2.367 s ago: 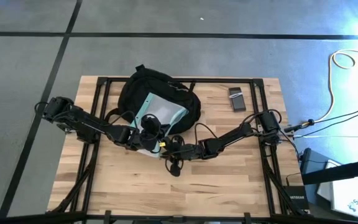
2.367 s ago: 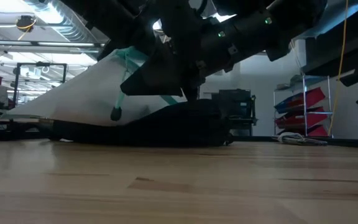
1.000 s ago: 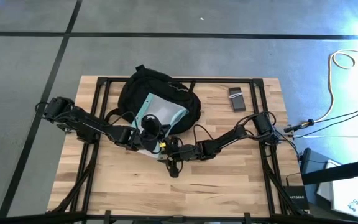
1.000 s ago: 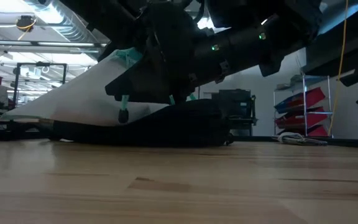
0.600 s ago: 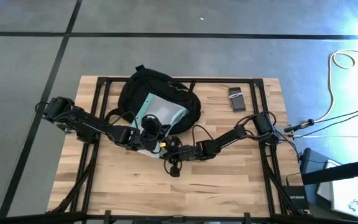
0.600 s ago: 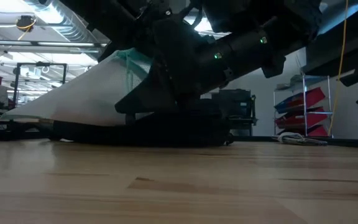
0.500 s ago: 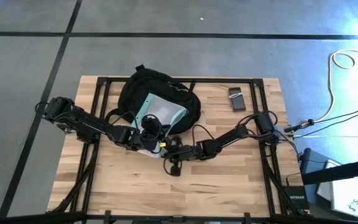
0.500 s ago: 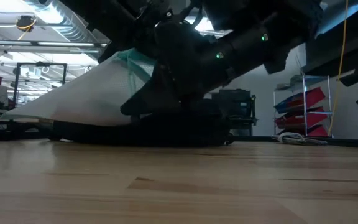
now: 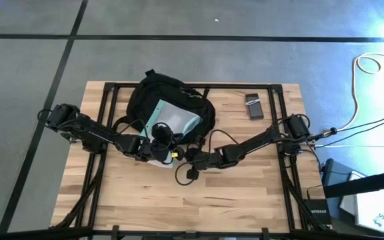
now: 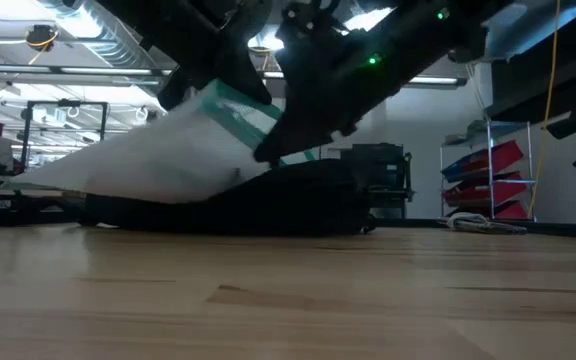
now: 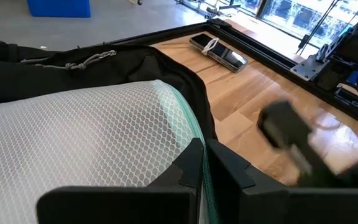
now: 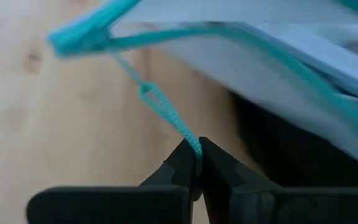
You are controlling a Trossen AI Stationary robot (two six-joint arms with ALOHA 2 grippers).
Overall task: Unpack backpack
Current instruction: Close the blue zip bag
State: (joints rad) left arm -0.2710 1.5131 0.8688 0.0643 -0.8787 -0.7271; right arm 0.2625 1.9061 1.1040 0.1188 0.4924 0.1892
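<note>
I see the large black soft fabric backpack point(image 9: 169, 100) lying flat on the wooden table, rounded in outline, just beyond my two gripper tips, which meet at its near edge. Its top loop points away from me toward the table's far edge, and a strap curls out on the left arm's side. Its front stands open, with black fabric folded back around the opening. From the low view it sits as a low dark mound point(image 10: 268, 205) under both arms.
</note>
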